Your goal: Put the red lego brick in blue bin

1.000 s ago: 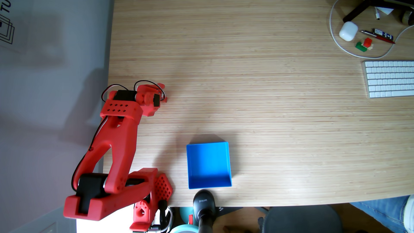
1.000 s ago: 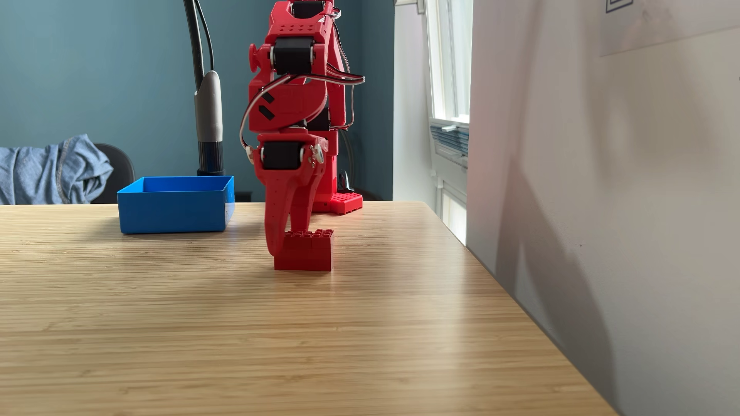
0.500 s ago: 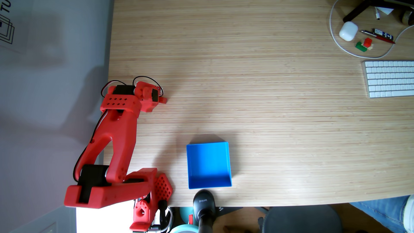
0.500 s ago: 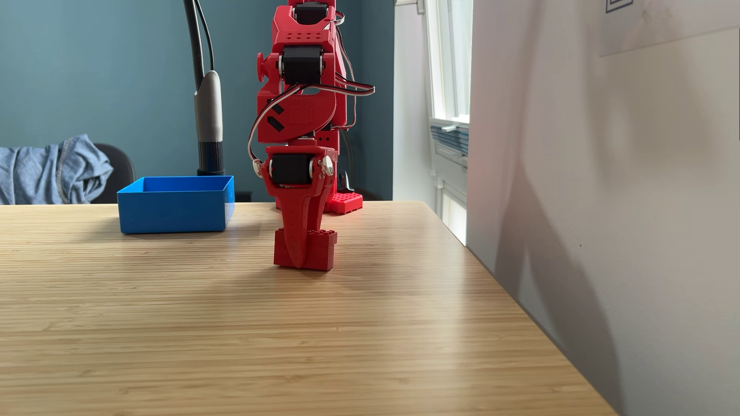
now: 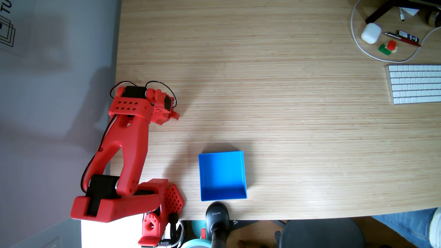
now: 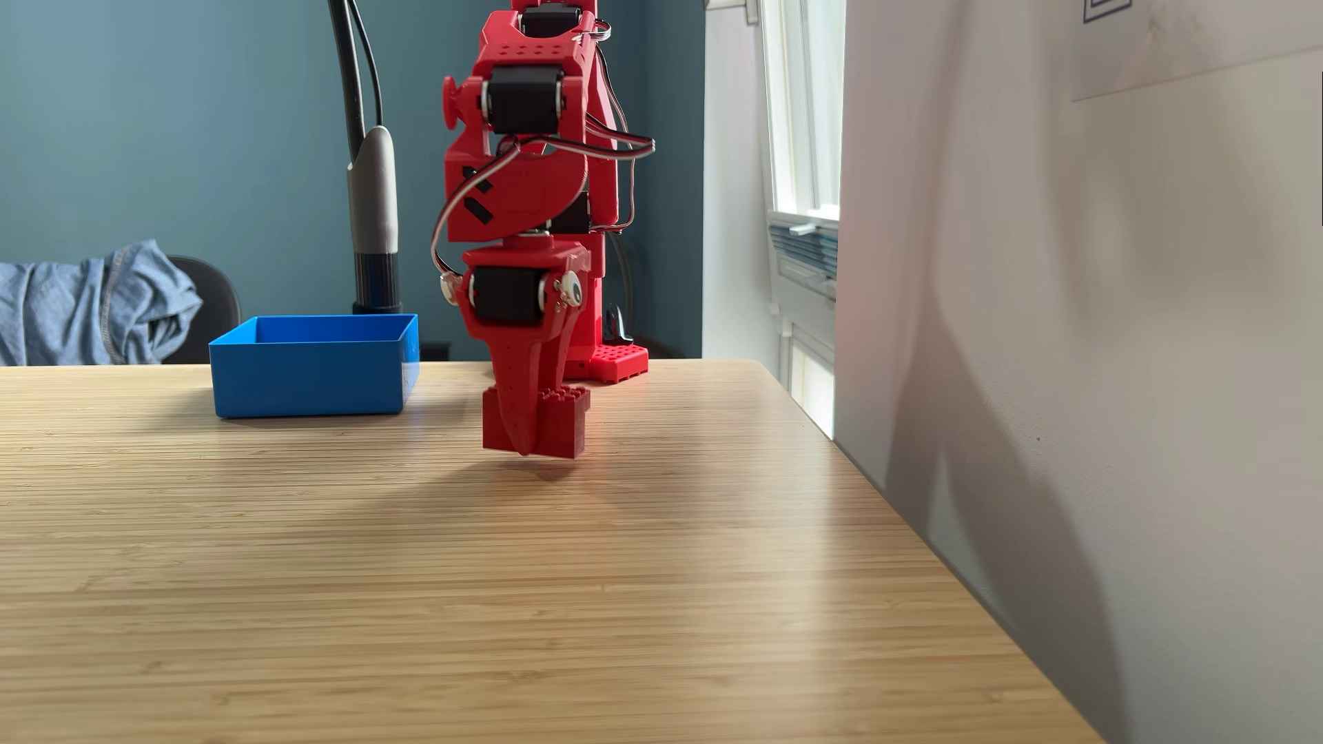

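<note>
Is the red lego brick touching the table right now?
Apart. In the low fixed view, the red lego brick hangs clamped in the tool, with a strip of table and shadow showing under its bottom edge.

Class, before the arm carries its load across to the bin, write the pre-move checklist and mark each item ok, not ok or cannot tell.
1. gripper shut on the red lego brick: ok.
2. Brick lifted off the table, shadow beneath: ok.
3. Brick level in the grip: cannot tell.
4. blue bin empty: ok.
5. Path from gripper to bin free of things: ok.
6. Grip firm enough for travel: cannot tell.
</note>
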Available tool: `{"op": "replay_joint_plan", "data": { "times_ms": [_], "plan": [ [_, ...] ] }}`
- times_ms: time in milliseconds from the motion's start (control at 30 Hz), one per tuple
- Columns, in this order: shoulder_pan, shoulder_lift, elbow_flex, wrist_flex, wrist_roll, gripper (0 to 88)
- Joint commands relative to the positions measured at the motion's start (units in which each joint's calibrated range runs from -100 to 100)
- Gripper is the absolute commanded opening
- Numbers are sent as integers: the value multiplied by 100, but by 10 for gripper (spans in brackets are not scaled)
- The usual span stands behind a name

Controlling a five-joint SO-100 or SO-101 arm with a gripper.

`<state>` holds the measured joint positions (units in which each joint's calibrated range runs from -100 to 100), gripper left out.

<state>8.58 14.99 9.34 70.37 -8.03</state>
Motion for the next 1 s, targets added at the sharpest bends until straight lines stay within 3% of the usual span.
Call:
{"op": "replay_joint_plan", "data": {
  "times_ms": [0, 167, 967],
  "plan": [
    [249, -174, -971, 852, 15, 1],
    [710, -348, -1615, 1599, 49, 1],
    [4021, -2278, -363, 2176, 1182, 1]
  ]
}}
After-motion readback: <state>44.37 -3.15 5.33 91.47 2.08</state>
